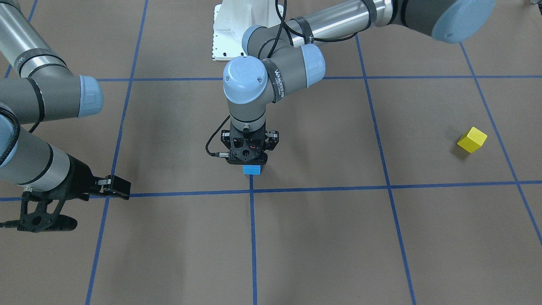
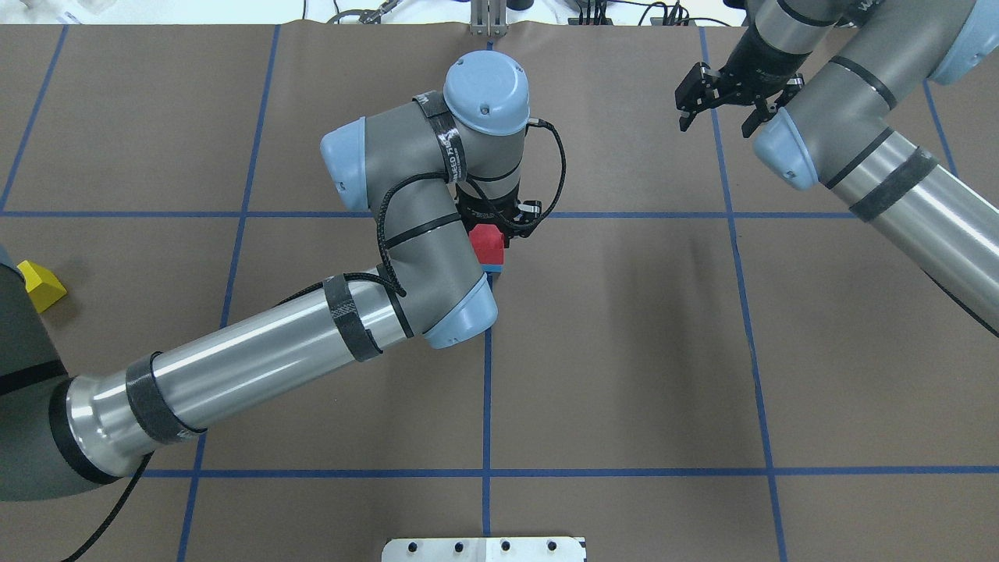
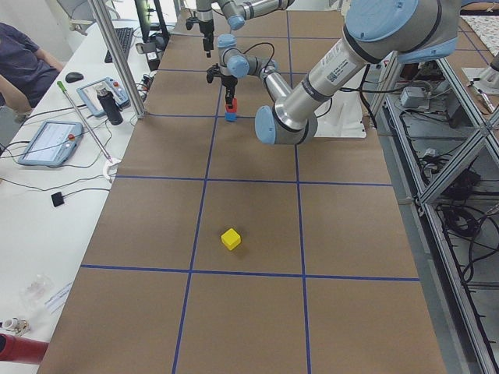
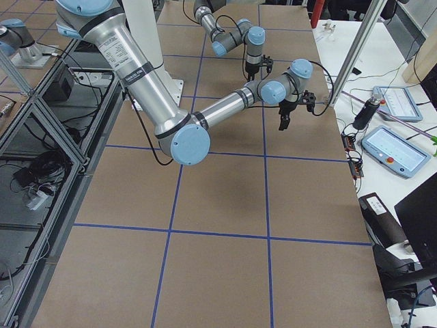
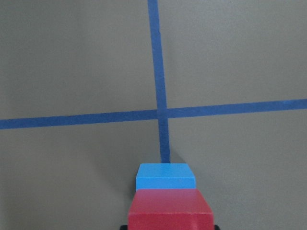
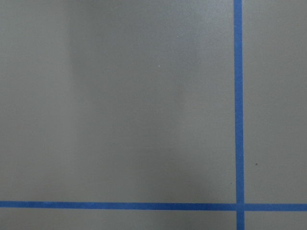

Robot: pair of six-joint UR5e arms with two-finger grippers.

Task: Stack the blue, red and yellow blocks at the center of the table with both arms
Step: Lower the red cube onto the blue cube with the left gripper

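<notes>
Overhead exterior: the left end effector [image 2: 506, 225] points straight down at the middle of the counter [image 2: 624, 351]. Its fingers pinch the red block [image 2: 488, 243], which sits over the blue block [image 2: 493, 268]. The left arm [image 2: 273, 343] reaches in with its elbow folded back beside them. The right end effector [image 2: 718, 117] hangs spread and holds nothing, well apart at the far right. The yellow block [image 2: 40, 284] lies at the view's left edge.

Exterior front-facing: the left end effector hides the red block. The blue block shows, just behind a tape crossing [image 1: 252, 189].

Left wrist-mounted: the red block is over the blue one, apparently touching, though the seam is hard to judge.

Right wrist-mounted: counter and blue tape lines [image 6: 238, 96].
</notes>
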